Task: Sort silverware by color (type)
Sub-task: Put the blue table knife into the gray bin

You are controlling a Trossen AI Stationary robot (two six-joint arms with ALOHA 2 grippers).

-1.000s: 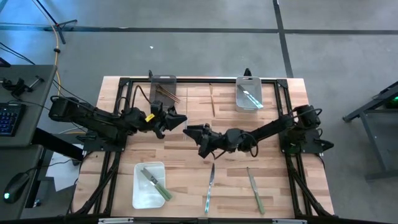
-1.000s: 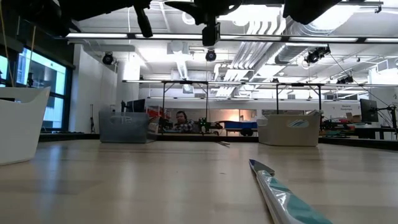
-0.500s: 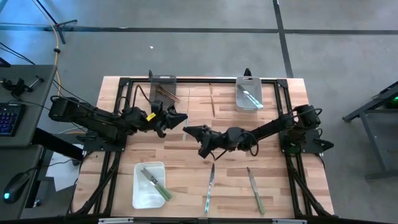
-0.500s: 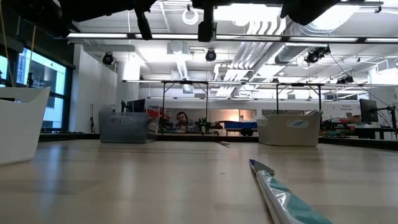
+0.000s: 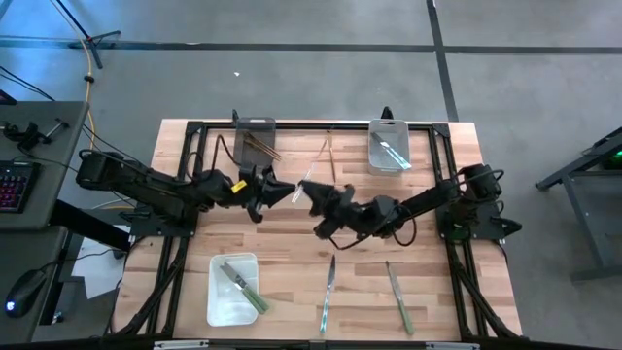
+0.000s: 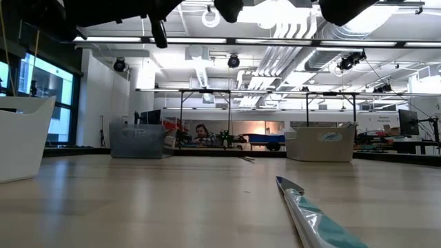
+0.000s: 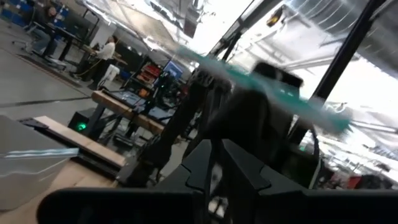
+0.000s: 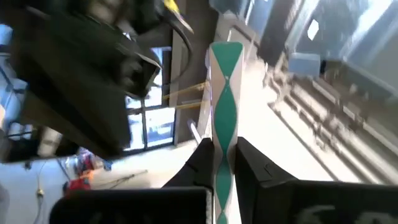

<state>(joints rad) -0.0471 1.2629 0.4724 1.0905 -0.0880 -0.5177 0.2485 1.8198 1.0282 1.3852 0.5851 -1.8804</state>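
Above the table (image 5: 292, 243) centre, your right gripper (image 5: 313, 188) has its jaws clamped on a silver-teal utensil (image 8: 225, 93). Your left gripper (image 5: 284, 189) faces it closely; its jaws are nearly shut, though whether they're starting to open can't be told.

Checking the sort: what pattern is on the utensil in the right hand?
Green and silvery-white diamond pattern on the utensil; right wrist view shows it best.
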